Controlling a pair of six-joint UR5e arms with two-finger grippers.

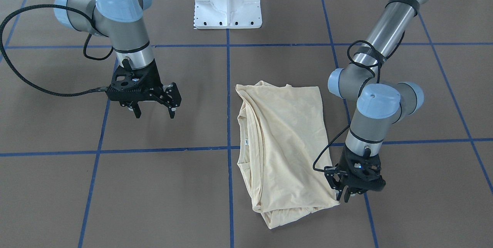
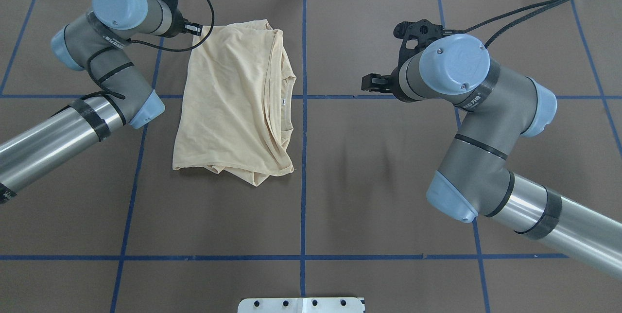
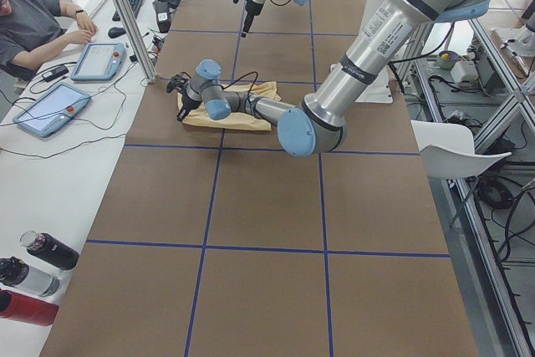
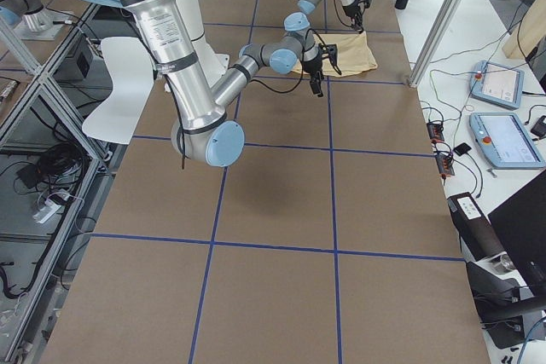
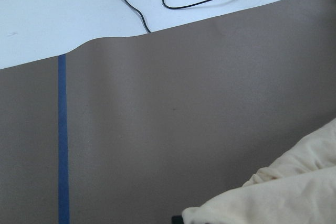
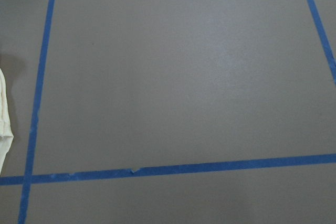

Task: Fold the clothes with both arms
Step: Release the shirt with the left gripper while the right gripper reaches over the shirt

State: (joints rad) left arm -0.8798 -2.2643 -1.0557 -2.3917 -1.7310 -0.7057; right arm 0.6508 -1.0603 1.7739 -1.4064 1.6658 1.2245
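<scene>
I see the folded pale cream-yellow T-shirt flat on the brown blue-taped table, the black left gripper pinched narrow at its far corner (hold on cloth unclear), likely for the next fold, and the black right gripper spread wide, well apart.

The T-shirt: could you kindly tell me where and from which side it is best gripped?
Probably its two far corners, from above at the edge away from the robot: the T-shirt lies flat in thin layers, and the left gripper hangs beside one such corner.
</scene>
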